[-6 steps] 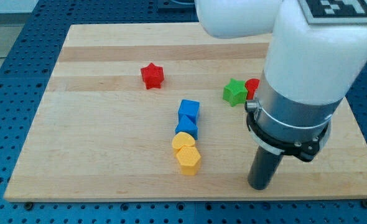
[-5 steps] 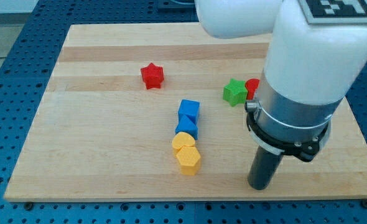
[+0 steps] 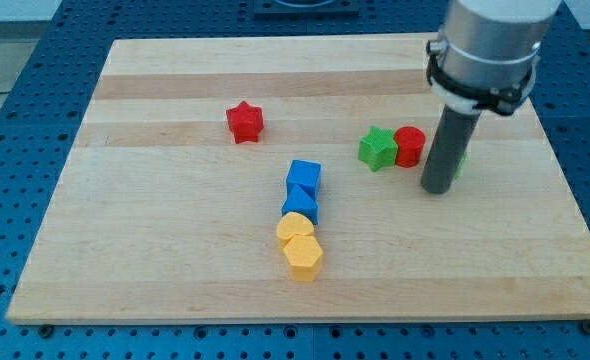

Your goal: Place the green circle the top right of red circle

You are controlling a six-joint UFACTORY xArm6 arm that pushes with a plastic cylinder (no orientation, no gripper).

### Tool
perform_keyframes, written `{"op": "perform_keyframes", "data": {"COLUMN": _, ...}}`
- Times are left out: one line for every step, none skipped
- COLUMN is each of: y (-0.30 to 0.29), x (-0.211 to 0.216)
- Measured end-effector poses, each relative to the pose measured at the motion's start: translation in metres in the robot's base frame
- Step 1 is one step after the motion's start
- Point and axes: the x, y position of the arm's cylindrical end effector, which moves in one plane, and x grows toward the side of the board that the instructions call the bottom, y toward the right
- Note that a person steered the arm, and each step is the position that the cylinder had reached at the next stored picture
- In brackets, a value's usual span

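Note:
The red circle (image 3: 409, 146) stands right of the board's middle, touching a green star (image 3: 377, 148) on its left. My tip (image 3: 437, 189) rests on the board just to the right of the red circle and slightly below it. The rod covers most of the green circle; only a thin green sliver (image 3: 462, 160) shows at the rod's right edge. I cannot tell if the tip touches it.
A red star (image 3: 244, 122) lies at the upper left of centre. Two blue blocks (image 3: 304, 178) (image 3: 300, 205) and two yellow blocks (image 3: 295, 227) (image 3: 303, 257) form a line down the middle. The board's right edge (image 3: 565, 180) is near.
The arm has moved from the lower right toward the view's top, so the tip now stands beside the red circle, which shows in full.

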Motion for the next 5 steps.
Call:
{"op": "perform_keyframes", "data": {"y": 0.016, "x": -0.030}}
{"op": "perform_keyframes", "data": {"y": 0.038, "x": -0.038}}
{"op": "perform_keyframes", "data": {"y": 0.080, "x": -0.035}}
{"op": "perform_keyframes", "data": {"y": 0.117, "x": -0.038}}
{"op": "perform_keyframes", "data": {"y": 0.127, "x": -0.054}}
